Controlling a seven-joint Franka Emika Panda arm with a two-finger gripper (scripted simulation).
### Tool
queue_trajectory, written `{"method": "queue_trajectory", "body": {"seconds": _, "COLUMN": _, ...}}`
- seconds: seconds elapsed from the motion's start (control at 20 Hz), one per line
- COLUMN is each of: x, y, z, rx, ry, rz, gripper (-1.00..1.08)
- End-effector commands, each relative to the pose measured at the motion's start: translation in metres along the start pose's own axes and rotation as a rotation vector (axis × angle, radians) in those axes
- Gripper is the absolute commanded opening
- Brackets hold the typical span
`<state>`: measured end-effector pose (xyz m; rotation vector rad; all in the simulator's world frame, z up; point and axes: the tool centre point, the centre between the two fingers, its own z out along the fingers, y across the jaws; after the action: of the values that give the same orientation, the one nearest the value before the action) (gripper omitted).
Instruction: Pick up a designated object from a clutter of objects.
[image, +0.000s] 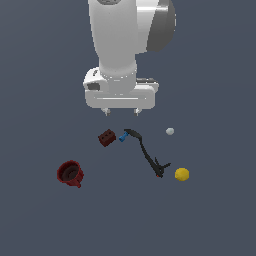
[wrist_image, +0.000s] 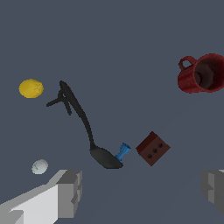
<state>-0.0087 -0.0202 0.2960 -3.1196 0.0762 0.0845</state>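
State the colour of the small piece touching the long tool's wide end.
Blue, clearest in the wrist view.

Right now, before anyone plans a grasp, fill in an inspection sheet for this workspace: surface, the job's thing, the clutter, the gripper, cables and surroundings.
Surface: flat dark grey-blue floor, no markings seen.
Job's thing: long black tool, lying flat, untouched; broad end beside the blue piece, thin end at the black clamp.
Clutter: dark red brick next to the blue piece; dark red cup apart on the exterior view's left; yellow ball near the clamp; pale ball on its own.
Gripper: gripper open, empty, above the brick and the tool's broad end.
Cables: nothing seen.
Surroundings: nothing seen beyond the floor and the arm.
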Motion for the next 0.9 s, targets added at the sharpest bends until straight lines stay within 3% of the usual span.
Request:
{"method": "queue_trajectory", "body": {"seconds": 0.0, "x": 0.0, "y": 0.0, "z": 0.0, "rx": 0.0, "ry": 0.0, "rz": 0.0, "gripper": 1.0}}
{"method": "queue_trajectory", "body": {"seconds": 0.45, "x": -0.004, "y": 0.019, "z": 0.001, "rx": -0.026, "ry": -0.009, "rz": -0.009, "gripper": 1.0}}
{"method": "queue_trajectory", "body": {"seconds": 0.85, "x": -0.002, "y": 0.015, "z": 0.008, "rx": -0.028, "ry": -0.007, "rz": -0.027, "gripper": 1.0}}
